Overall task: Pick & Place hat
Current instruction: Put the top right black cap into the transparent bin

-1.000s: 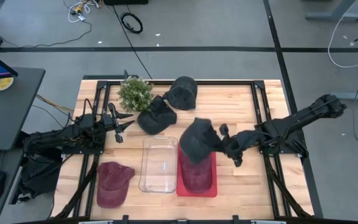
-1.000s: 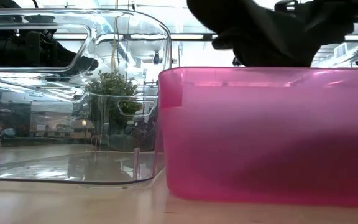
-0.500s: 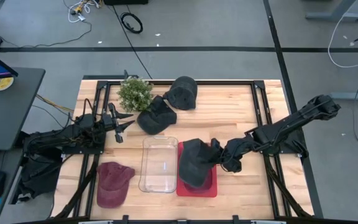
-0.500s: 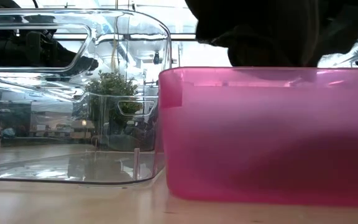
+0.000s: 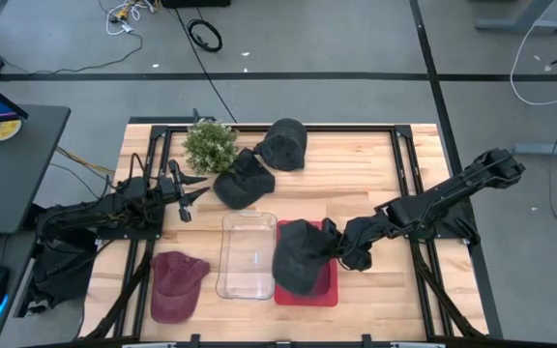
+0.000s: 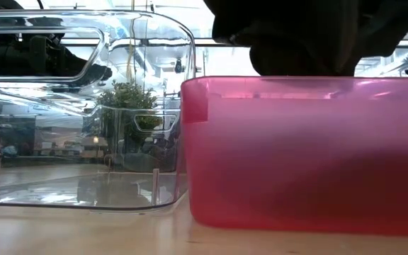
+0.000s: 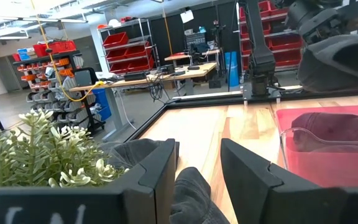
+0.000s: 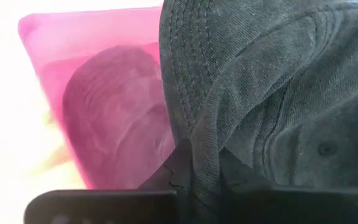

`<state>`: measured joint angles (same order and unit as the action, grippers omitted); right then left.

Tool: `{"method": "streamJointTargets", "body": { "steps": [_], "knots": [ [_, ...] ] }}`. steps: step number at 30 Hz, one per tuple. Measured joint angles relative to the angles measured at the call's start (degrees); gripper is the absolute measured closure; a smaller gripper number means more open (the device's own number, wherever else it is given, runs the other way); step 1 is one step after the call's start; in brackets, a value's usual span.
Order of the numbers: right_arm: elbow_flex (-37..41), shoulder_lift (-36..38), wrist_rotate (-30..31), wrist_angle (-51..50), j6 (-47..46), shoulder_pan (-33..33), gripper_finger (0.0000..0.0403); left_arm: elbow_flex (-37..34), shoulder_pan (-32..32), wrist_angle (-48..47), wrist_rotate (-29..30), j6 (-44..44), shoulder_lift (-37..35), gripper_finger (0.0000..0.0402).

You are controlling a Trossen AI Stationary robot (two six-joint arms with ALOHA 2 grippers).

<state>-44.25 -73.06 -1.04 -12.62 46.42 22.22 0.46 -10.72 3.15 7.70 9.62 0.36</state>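
Inspection at the pink bin (image 5: 329, 286): the right gripper (image 5: 341, 244) sits at the bin's right-hand rim, jaws clamped on a dark grey hat (image 5: 303, 256). The hat hangs over the bin's opening, its lower part at or just inside the rim. A grip at one edge lets the crown hang low, which suits lowering it into the bin; by my judgement the placing step is nearly done and release has not occurred.

1 maroon hat (image 8: 114, 106) already lies inside the pink bin, seen in the right wrist view beneath the held hat.

The clear bin (image 5: 248, 256) stands touching the pink bin's left side and appears empty. A second maroon hat (image 5: 174, 283) lies on the table (image 5: 356, 164) left of the clear bin. 2 more dark hats (image 5: 243, 178) (image 5: 283, 143) and a small plant (image 5: 210, 144) lie beyond the bins, toward the far edge.

The left gripper (image 5: 184, 198) waits well to the left of the pink bin, near the plant, jaws part open and holding nothing.

Limits of view: the held hat covers most of the pink bin from above, so how deep it sits cannot be told. The low view cuts off the hat's top and shows only a dark mass above the pink wall. The right fingertips are buried in fabric.
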Motion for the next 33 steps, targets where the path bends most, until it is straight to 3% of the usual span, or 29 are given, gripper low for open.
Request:
{"method": "streamJointTargets", "body": {
  "steps": [5,12,17,21,33],
  "knots": [
    [0.0,0.0,0.0,3.5,-5.3,0.0,0.0348,0.0,0.0,0.0,0.0,0.0,0.0,0.0268],
    [0.0,0.0,0.0,5.1,-5.4,0.0,0.0316,0.0,0.0,0.0,0.0,0.0,0.0,0.0268],
    [0.0,0.0,0.3,7.1,-7.7,0.0,0.0310,0.0,0.0,0.0,0.0,0.0,0.0,0.0268],
    [0.0,1.1,4.0,6.9,-13.3,0.0,0.0310,0.0,0.0,0.0,0.0,0.0,0.0,0.0268],
    [0.0,10.7,4.8,4.8,-25.9,0.0,0.0309,0.0,0.0,0.0,0.0,0.0,0.0,0.0268]
  ]
}}
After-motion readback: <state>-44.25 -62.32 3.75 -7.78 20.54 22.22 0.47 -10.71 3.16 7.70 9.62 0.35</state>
